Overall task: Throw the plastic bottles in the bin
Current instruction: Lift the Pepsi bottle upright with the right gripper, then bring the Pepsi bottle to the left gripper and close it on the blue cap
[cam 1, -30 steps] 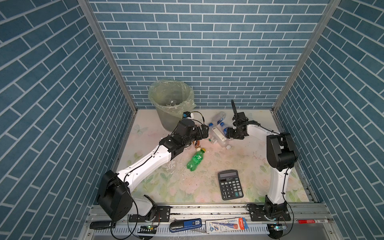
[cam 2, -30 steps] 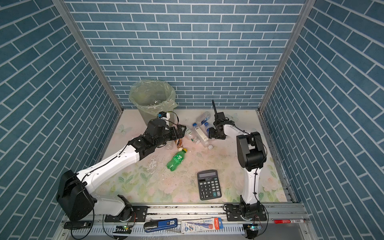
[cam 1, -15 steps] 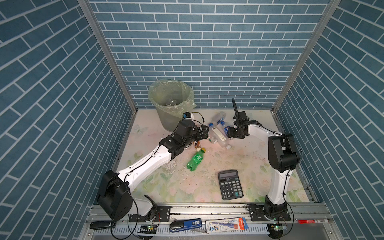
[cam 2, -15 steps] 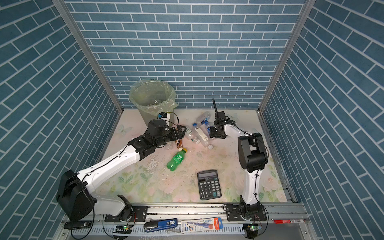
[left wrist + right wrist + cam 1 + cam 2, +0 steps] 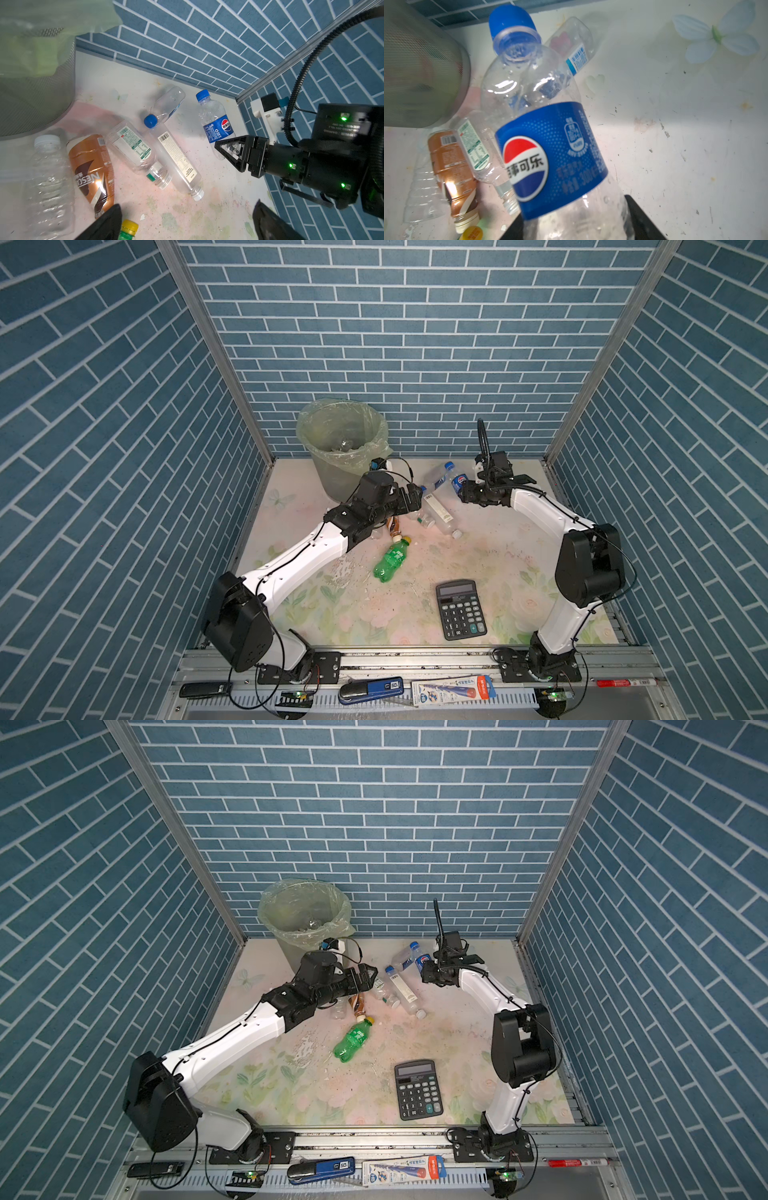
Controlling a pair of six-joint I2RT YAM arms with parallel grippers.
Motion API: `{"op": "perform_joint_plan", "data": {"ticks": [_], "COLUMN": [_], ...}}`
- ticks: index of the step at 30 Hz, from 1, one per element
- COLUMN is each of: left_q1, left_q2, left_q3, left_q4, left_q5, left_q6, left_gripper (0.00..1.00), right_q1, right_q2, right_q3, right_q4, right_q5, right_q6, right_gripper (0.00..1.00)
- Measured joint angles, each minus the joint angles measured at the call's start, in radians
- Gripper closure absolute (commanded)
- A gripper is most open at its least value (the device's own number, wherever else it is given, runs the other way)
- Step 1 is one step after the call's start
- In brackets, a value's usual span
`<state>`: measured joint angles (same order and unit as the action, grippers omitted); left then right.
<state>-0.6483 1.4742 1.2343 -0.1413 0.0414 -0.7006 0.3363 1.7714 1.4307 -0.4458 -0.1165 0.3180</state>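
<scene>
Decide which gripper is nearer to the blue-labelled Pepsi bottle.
Right. The right gripper is closed on the base of the Pepsi bottle. The left gripper is open above the other bottles, toward the bin, not touching it.

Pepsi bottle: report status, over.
Right end effector shut on Pepsi bottle base. Left end effector open, over loose bottles. It sits between bottle and bin.

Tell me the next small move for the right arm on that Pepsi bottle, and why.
Probably keep the right gripper closed firmly on the Pepsi bottle while lifting. Its fingers flank the bottle's base, the bottle is already off the table, and the bin stands beyond the other bottles, so a loose grip might drop it on the way.
</scene>
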Motion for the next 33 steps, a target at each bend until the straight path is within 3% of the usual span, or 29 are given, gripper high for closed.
{"op": "perform_joint_plan", "data": {"ticks": [7, 22, 33], "left_q1": [0.03, 0.083, 0.101], "left_q2": [0.121, 0.216, 0.282], "left_q3": [0.162, 0.231, 0.286], "left_q4": [0.017, 0.124, 0.181], "left_q5": [0.066, 0.106, 0.094], "left_q6": [-0.038, -0.156, -0.196], "left_gripper": [0.01, 0.02, 0.28], "right_q1": [0.079, 0.219, 0.242], "right_q2": [-0.1, -0.198, -0.268], "right_q3": [-0.002, -0.002, -0.063], "right_q4": [-0.005, 0.004, 0.065], "right_q5": [-0.003, -0.024, -0.042], "right_q6": [0.0, 0.0, 0.0], "right_gripper": [0.47, 0.48, 0.48]}}
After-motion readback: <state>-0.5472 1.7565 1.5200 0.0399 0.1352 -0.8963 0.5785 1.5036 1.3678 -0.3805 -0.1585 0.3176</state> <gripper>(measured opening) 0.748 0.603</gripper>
